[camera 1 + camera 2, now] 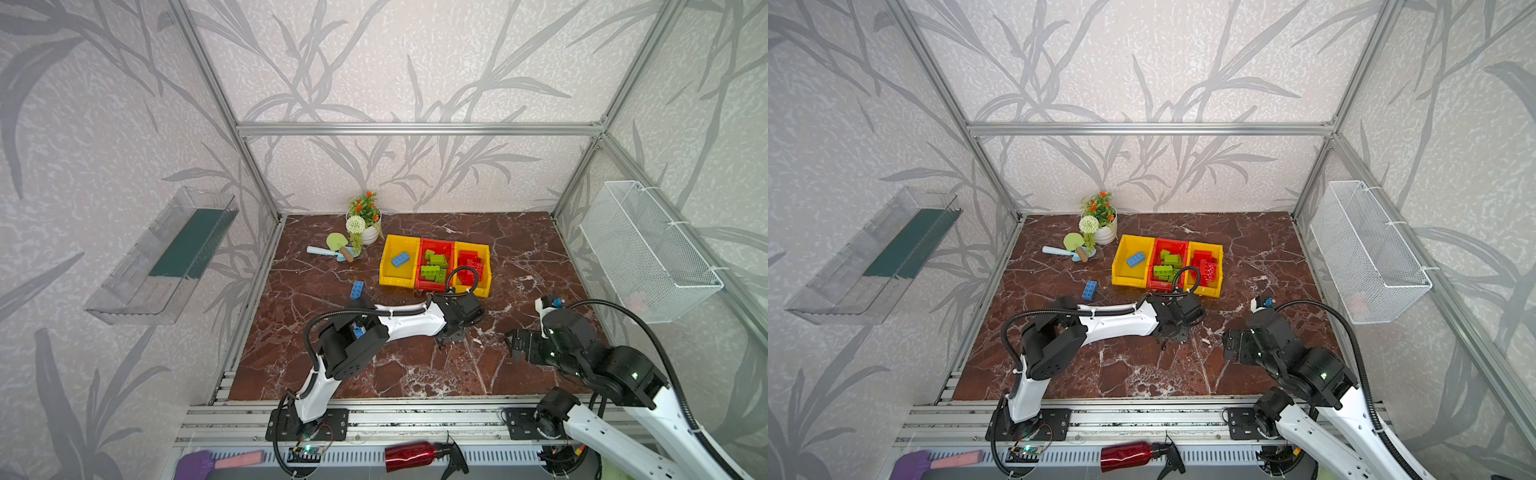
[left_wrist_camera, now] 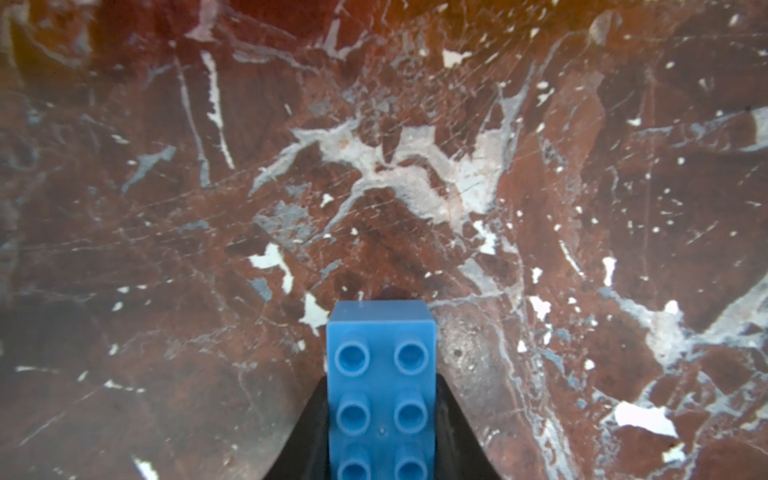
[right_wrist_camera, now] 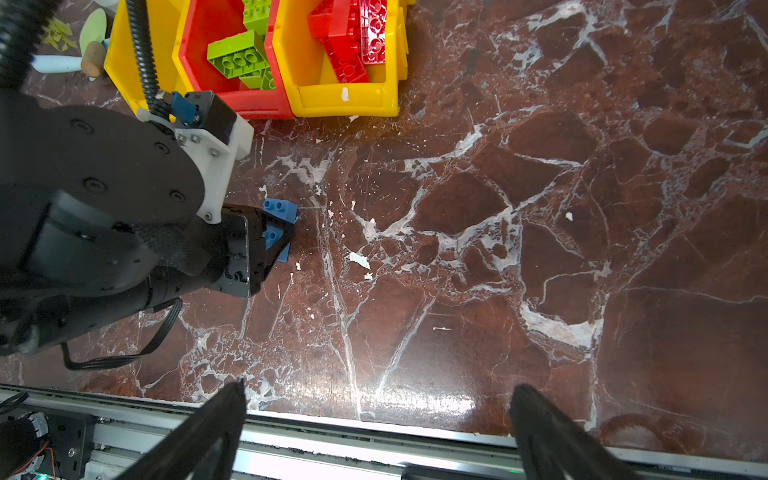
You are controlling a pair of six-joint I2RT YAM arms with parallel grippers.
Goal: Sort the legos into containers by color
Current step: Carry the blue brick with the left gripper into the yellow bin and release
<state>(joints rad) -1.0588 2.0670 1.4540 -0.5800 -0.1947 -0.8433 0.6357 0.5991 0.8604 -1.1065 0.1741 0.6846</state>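
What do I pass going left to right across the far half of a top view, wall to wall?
clear tray → trowel → plant → yellow bin → red bin → second yellow bin → wire basket

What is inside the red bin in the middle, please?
Only green bricks show inside the red bin, piled loosely. The bottom under the pile is covered, and a black cable hides the front corner.
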